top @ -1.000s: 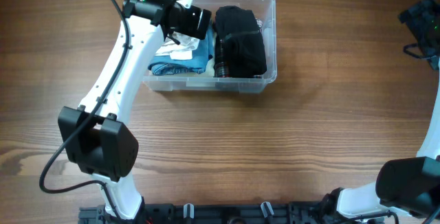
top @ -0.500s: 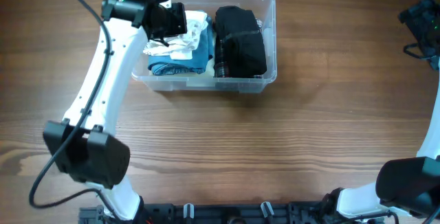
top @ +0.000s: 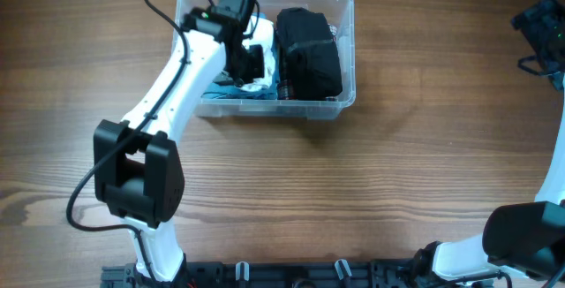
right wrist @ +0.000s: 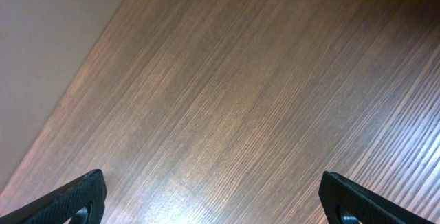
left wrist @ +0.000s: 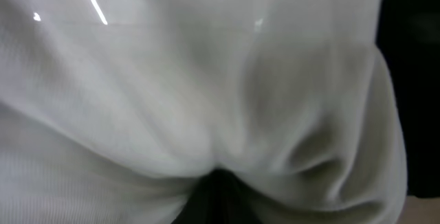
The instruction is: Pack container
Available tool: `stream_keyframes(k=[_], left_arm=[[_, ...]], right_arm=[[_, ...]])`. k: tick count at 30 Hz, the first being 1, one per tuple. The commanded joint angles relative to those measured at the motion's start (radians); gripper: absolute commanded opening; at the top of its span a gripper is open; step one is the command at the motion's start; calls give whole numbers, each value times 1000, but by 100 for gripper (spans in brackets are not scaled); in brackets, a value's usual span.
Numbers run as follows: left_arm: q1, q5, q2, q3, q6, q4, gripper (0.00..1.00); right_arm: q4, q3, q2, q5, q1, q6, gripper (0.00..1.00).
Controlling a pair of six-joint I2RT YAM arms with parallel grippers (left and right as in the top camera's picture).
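Observation:
The clear container (top: pixel 348 101) stands at the table's far middle. Inside it, a black bundle (top: pixel 309 49) fills the right half, while a white cloth (top: pixel 263 34) lies on blue cloth (top: pixel 228 94) in the left half. My left gripper (top: pixel 250 64) reaches down into the left half, shut on the white cloth (left wrist: pixel 206 80). That cloth fills the left wrist view, its folds gathered to a dark point at the bottom edge, and the fingers are hidden. My right gripper (right wrist: pixel 213 200) is open over bare wood, far off at the table's right edge (top: pixel 540 25).
The wooden table (top: pixel 371 182) stretches in front of and to the right of the container. The left arm's white links (top: pixel 168 94) slant from the front left up to the bin. A black rail (top: pixel 291 275) runs along the front edge.
My left gripper has moved toward the front over the bin's left half, dropped onto the white cloth and shut. The right arm has not moved.

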Motion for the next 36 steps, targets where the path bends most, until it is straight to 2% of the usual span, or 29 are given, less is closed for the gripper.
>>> stream_keyframes(k=[1, 9, 17, 18, 20, 21, 22, 27, 32, 36], left_arm=[[-28, 35, 16, -135, -66, 65, 4], [56, 35, -48, -127, -61, 60, 4], [76, 35, -352, -37, -32, 60, 4], [75, 35, -399, -37, -33, 60, 14], [75, 35, -470, -37, -36, 60, 41], [75, 35, -522, -37, -36, 60, 73], [75, 35, -547, -37, -36, 59, 100], [76, 18, -708, -37, -29, 0, 100], [76, -159, -873, -37, -28, -202, 100], [76, -246, -995, -38, -27, -335, 100]], right_arm=[[1, -3, 5, -2, 4, 16, 100], [1, -3, 5, -2, 4, 16, 100], [1, -3, 4, -2, 4, 16, 100], [1, -3, 5, -2, 4, 16, 100], [1, -3, 5, -2, 4, 16, 100], [1, -3, 5, -2, 4, 16, 100], [1, -3, 4, -2, 4, 16, 100], [1, -3, 5, -2, 4, 16, 100], [1, -3, 5, -2, 4, 15, 100], [1, -3, 5, -2, 4, 15, 100]])
